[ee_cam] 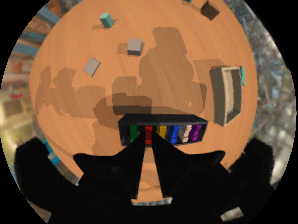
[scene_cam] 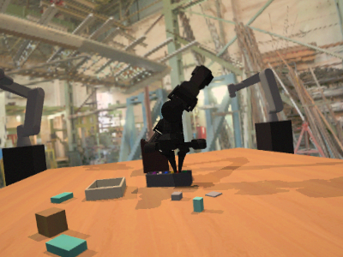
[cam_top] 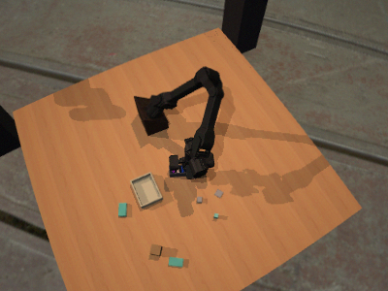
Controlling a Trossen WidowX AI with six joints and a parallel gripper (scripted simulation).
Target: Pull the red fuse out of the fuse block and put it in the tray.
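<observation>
The gripper [scene_cam: 176, 170] stands straight down over the fuse block [scene_cam: 169, 178], its two dark fingers [scene_cam: 172, 163] nearly closed and pinched on the red fuse [ee_cam: 149, 133], which sits between the fingertips and, as far as the wrist view shows, is seated in its slot. In that view the red fuse lies dead ahead of the fingers, with a green fuse [ee_cam: 136, 133] just to one side of them and a blue fuse [ee_cam: 174, 133] further off on the other; a yellow one stands between the red and the blue, and the rest of the coloured row runs on past the blue one. The step in hand looks like the extraction itself, with nothing of the carry begun. Doing it well means lifting purely along the fingers' own axis, with no sideways drift, because the neighbours stand just beside each fingertip and the block's rim is right below them. The grip should stay firm through the pull, since a seated fuse may resist and slip. Only when the fuse's bottom edge is plainly above the block and the other fuse tops should the wrist swing out toward the grey tray [scene_cam: 105, 189], which lies off to the side of the fingers, well apart from the block. Small grey and teal blocks [scene_cam: 197, 204] lie beyond the fingers, away from that path.
</observation>
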